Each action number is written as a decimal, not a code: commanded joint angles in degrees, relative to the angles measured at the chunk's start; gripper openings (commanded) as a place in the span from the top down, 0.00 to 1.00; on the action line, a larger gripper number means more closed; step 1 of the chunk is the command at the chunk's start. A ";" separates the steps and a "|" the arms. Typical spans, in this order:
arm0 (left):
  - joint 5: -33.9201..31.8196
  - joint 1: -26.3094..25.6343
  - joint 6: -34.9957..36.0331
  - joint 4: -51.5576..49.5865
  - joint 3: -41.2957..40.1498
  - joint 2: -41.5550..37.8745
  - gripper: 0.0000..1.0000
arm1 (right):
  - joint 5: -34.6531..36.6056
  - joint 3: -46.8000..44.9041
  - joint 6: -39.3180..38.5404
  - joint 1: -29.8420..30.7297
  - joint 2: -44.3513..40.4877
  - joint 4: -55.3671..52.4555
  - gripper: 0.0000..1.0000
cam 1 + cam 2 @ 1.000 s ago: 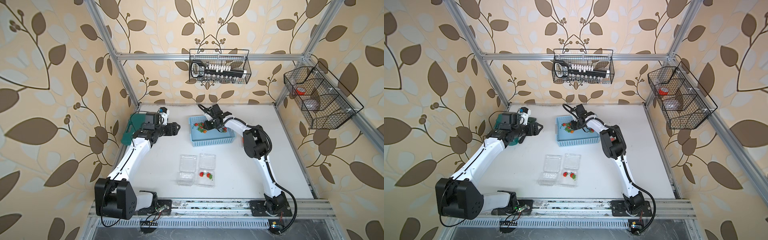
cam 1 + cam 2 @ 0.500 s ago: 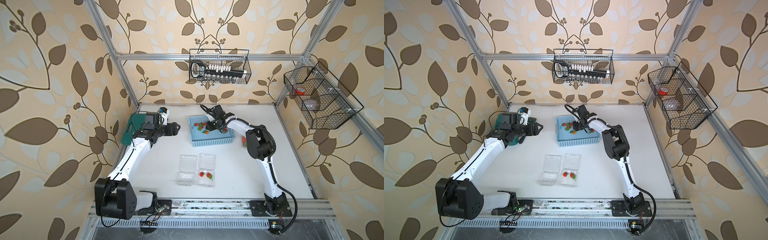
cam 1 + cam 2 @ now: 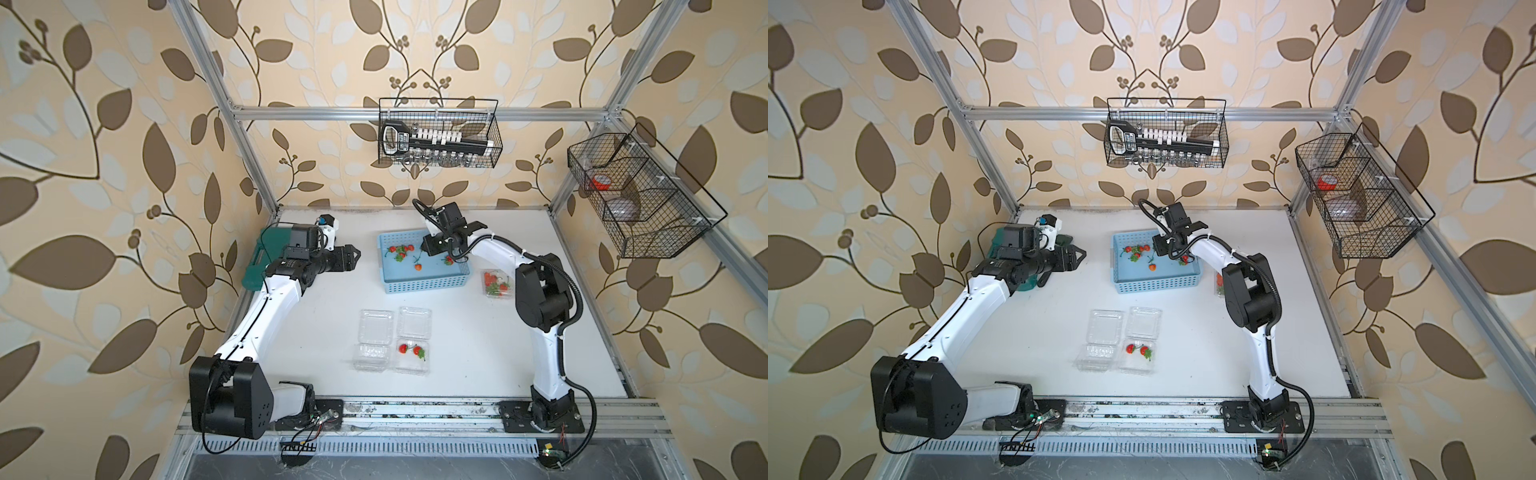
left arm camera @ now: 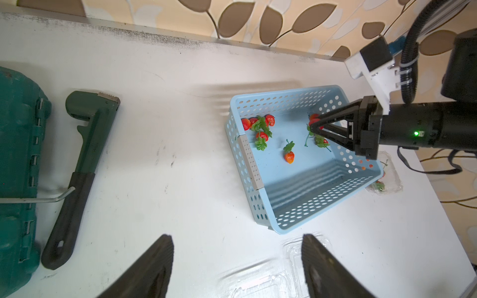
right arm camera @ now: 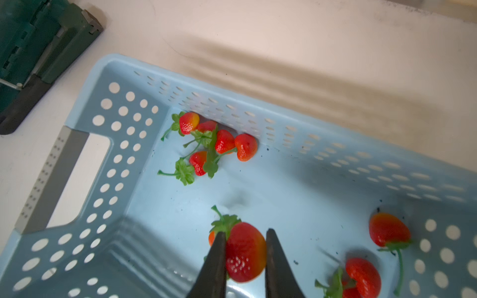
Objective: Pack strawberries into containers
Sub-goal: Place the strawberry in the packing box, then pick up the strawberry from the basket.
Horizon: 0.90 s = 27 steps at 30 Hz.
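The right end effector [image 5: 244, 232] was closed on a strawberry [image 5: 245, 254]. Its two dark fingers [image 5: 216, 258] pressed against the berry's sides, and the red body poked out past the fingertips. The grip sat inside the light blue basket [image 3: 424, 284], which stood toward the far edge of the worktop [image 3: 478, 353], near its middle.

Other strawberries lay on the basket floor. Five [image 5: 219, 140] were bunched in a far corner against the wall, three more [image 5: 388, 229] lay near the right-hand wall, and a single berry [image 4: 289, 156] lay between the groups.

Toward the near edge stood an open container [image 3: 376, 338]. Just beside it on the right was a second container [image 3: 413, 324] holding two berries [image 3: 409, 349]. A third container [image 3: 496, 284], with berries inside, stood just beside the basket's right end.

The left end effector [image 4: 236, 243] stood open, fingers wide apart. It was over the worktop between the dark green tool case [image 3: 253, 270] at the left edge and the basket, well apart from every berry.
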 commanded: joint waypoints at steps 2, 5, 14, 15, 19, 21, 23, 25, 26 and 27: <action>0.95 -0.38 1.01 0.89 -0.14 -1.05 0.21 | -0.83 -3.81 0.37 0.59 -6.99 -1.01 0.85; 0.71 -0.41 1.15 0.81 -0.14 -1.22 0.20 | -1.82 -10.35 1.29 3.36 -13.91 -0.53 0.85; 0.71 -0.39 1.11 0.82 -0.01 -1.14 0.21 | -1.32 -30.88 4.99 18.40 -29.86 -2.72 0.85; 0.76 -0.41 1.15 0.82 0.08 -1.14 0.20 | -1.55 -32.46 5.60 20.08 -30.91 -3.07 0.85; 0.85 -0.36 1.05 0.78 0.09 -0.99 0.21 | -2.45 -37.59 7.62 26.16 -33.44 -3.71 0.84; 0.85 -0.41 1.04 0.81 0.05 -1.05 0.21 | -2.54 -39.17 8.45 27.82 -33.35 -4.03 0.84; 0.80 -0.38 0.99 0.80 0.03 -1.18 0.20 | -2.19 -40.18 8.97 29.14 -32.81 -4.21 0.84; 0.77 -0.37 1.03 0.78 -0.09 -1.31 0.21 | -1.85 -40.98 9.02 30.24 -31.99 -4.21 0.84; 0.76 -0.39 1.02 0.82 -0.05 -1.31 0.20 | -1.52 -41.25 8.81 30.70 -31.53 -4.20 0.83; 0.76 -0.39 0.96 0.82 -0.04 -1.31 0.21 | -1.53 -41.37 8.34 31.06 -30.99 -4.51 0.83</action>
